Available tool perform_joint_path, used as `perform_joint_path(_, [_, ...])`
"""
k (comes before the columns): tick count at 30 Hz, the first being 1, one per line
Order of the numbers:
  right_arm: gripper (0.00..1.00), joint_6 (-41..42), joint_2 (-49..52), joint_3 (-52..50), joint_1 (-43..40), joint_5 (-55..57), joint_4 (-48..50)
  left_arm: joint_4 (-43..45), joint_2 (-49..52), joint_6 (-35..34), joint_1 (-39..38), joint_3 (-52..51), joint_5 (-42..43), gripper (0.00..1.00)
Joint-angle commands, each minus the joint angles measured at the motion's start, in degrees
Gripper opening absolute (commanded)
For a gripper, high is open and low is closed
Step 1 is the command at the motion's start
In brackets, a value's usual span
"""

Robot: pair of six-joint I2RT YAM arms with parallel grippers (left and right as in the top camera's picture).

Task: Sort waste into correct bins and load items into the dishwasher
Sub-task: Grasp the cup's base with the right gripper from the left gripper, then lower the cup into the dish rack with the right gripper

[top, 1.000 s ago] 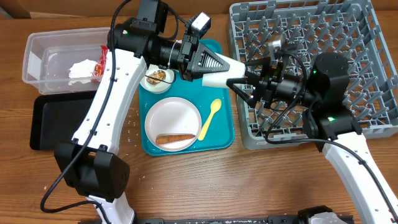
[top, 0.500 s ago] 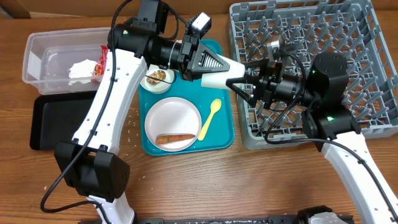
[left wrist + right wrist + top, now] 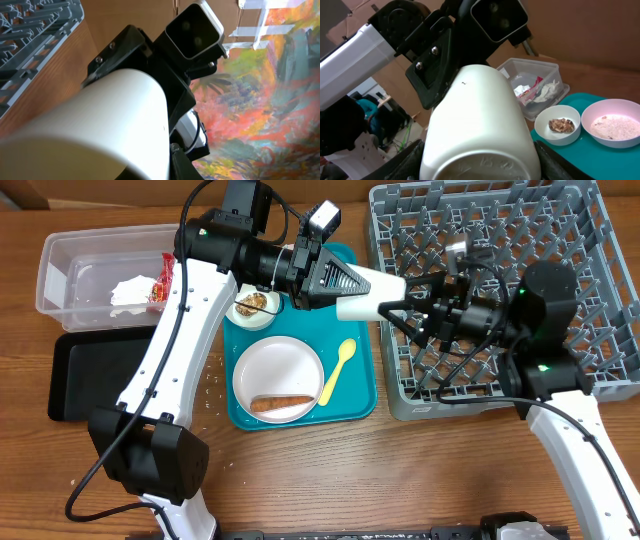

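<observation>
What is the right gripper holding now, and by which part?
The right gripper holds the small white cup by its base end, one finger on each side. The left gripper is letting go of its other end.

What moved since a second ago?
The right end effector pulled back rightward over the dish rack, closed around the white cup, which slid along with it. The left end effector is letting go of the cup's other end. The plate, spoon, bowl and tub stayed put.
</observation>
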Motion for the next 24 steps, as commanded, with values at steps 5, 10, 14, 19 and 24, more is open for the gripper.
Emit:
perform_joint_path(5, [0.42,1.18,0.15,1.22,-6.56,-3.34,0.55,-0.17,0.13,-1.03,0.02,0.42,1.27,0.15])
perform_joint_path(10, [0.42,1.31,0.15,1.22,-10.51,-5.22,0.28,-0.11,0.13,-1.03,0.07,0.42,1.25,0.15])
perform_joint_path(14, [0.42,1.31,0.15,1.22,-13.88,-5.25,-0.98,0.11,0.13,-1.03,0.13,0.42,1.25,0.14])
perform_joint_path(19, [0.43,1.29,0.15,1.22,-17.18,-2.27,-7.21,0.85,0.13,-1.01,0.15,0.42,1.22,0.14])
perform_joint_path(24, [0.43,-0.46,-0.04,1.57,-17.57,8.09,-18.27,5.97,0.13,-0.96,0.15,0.42,-1.95,0.14])
